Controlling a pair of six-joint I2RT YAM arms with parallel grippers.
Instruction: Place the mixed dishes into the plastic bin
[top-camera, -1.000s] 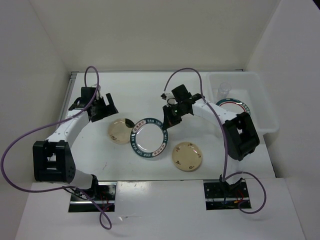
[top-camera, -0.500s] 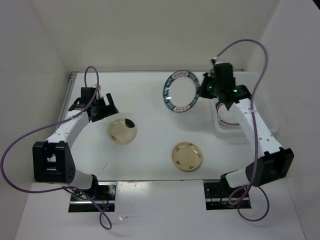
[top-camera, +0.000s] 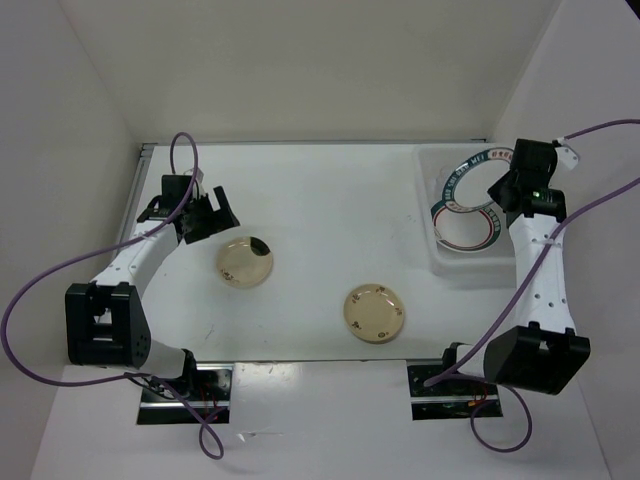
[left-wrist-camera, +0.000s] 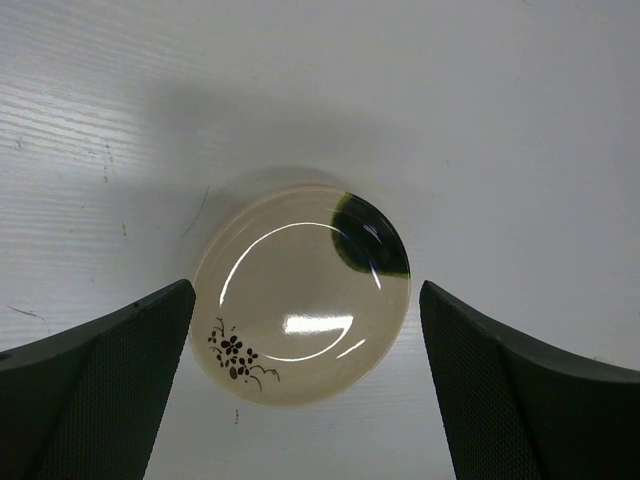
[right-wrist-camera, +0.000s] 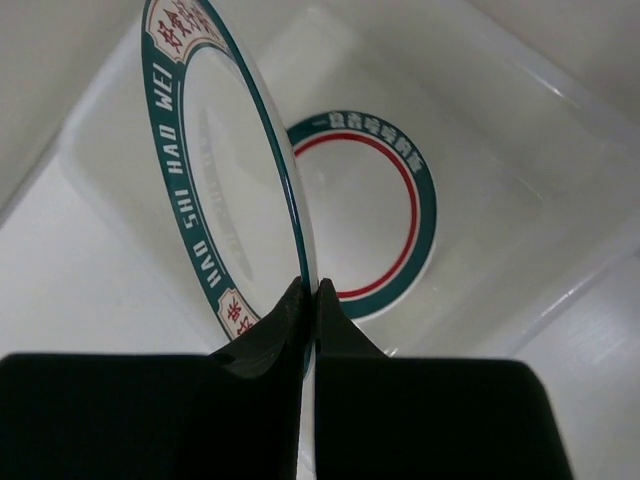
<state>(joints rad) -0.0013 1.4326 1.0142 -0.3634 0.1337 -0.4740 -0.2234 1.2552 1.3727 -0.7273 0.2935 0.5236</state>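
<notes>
My right gripper (top-camera: 497, 190) is shut on the rim of a white plate with a teal patterned rim (top-camera: 468, 168). It holds the plate tilted on edge over the translucent plastic bin (top-camera: 470, 265). In the right wrist view the held plate (right-wrist-camera: 220, 180) stands edge-on between the closed jaws of my right gripper (right-wrist-camera: 308, 295). A second teal-rimmed plate (right-wrist-camera: 365, 215) lies flat on the bin floor (top-camera: 468, 232). My left gripper (top-camera: 213, 220) is open and empty above a cream flower-marked plate (top-camera: 245, 262), which sits between the fingers in the left wrist view (left-wrist-camera: 290, 330). Another cream plate (top-camera: 374, 311) lies at front centre. The cup and saucer are not visible.
The bin stands at the table's back right corner, against the white enclosure walls. Its near wall (right-wrist-camera: 520, 130) rises around the flat plate. Purple cables loop over both arms. The arm bases sit at the near edge.
My right arm has lifted the teal-rimmed plate from the table's middle and carried it right, to over the bin. The left arm has not moved.
</notes>
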